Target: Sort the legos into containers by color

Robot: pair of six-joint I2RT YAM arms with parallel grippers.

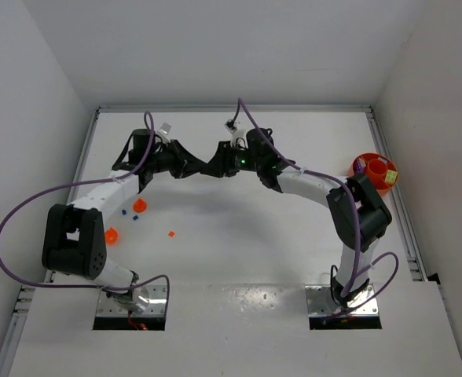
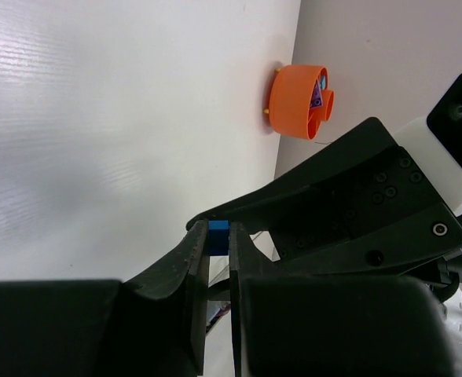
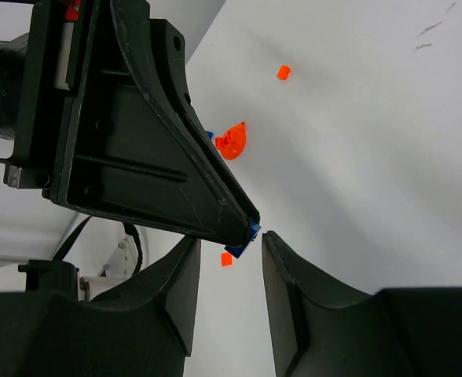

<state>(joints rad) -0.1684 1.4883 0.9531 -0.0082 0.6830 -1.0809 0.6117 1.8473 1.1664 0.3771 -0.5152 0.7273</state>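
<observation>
The left pincer (image 2: pixel 218 238) is nearly closed on a blue lego (image 2: pixel 218 228), pinched at its very fingertips above the worktop (image 1: pixel 239 259); the right pincer (image 3: pixel 229 239) stands partly open and empty, its jaws flanking that brick. The hold looks slim (only the tips bear on it); a nudge from the right fingers, or an early release, could flick the brick away; the orange bowl (image 1: pixel 362 174) sits well apart at the right edge.
</observation>
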